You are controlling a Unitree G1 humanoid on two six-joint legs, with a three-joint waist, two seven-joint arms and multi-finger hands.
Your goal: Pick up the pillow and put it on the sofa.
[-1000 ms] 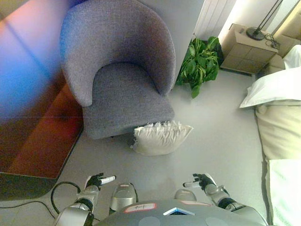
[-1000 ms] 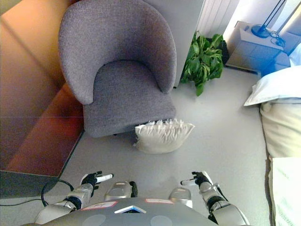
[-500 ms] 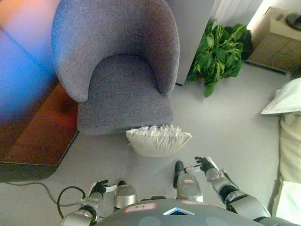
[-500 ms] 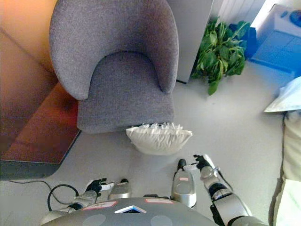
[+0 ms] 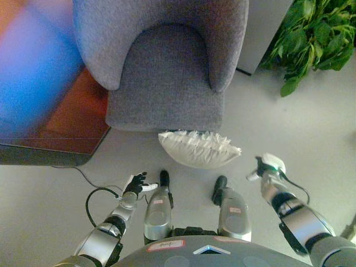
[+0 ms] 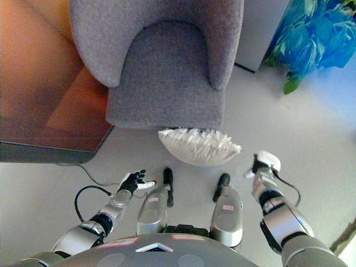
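Floor: pillow lies against sofa front, not lifted. Left hand fingers spread; right hand fingers cannot tell. Pickup, placement pending.

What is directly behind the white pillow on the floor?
Behind the pillow stands the grey sofa chair; the pillow's frilled back edge lies against the chair's front base. The floor under the chair is covered, so nothing there can be seen.
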